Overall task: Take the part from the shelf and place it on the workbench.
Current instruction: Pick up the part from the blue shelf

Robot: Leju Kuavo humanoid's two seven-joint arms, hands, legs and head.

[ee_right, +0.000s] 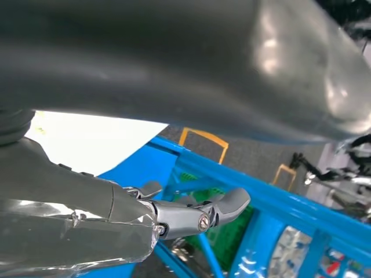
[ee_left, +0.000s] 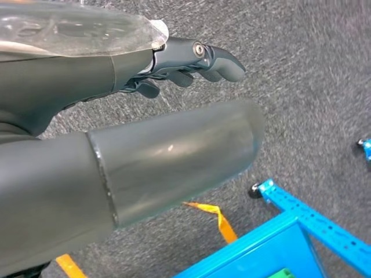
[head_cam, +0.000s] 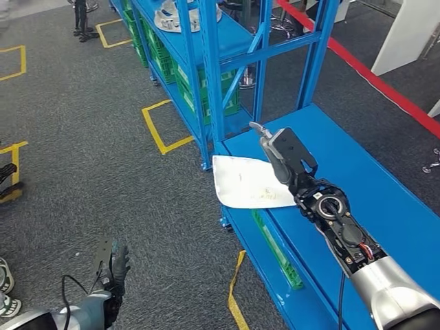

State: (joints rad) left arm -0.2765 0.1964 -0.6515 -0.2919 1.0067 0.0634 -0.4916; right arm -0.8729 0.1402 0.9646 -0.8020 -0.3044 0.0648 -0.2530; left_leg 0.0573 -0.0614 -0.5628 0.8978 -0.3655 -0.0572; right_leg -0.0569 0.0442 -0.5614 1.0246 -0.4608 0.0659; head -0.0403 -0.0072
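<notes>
A: Where's the part?
B: The white bagged part (head_cam: 248, 182) lies flat on the blue desk (head_cam: 373, 199), at its 10 o'clock corner, below the shelf (head_cam: 197, 41).
A: And the hands?
B: Right hand (head_cam: 282, 155) hovers over the bag's 3 o'clock edge, fingers (ee_right: 227, 204) spread, holding nothing. Left hand (head_cam: 111, 268) hangs over the carpet, fingers (ee_left: 218, 61) loosely apart.

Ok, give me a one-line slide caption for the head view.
Right hand reaches over a white bag lying on the blue workbench, left hand hanging above grey carpet.
</notes>
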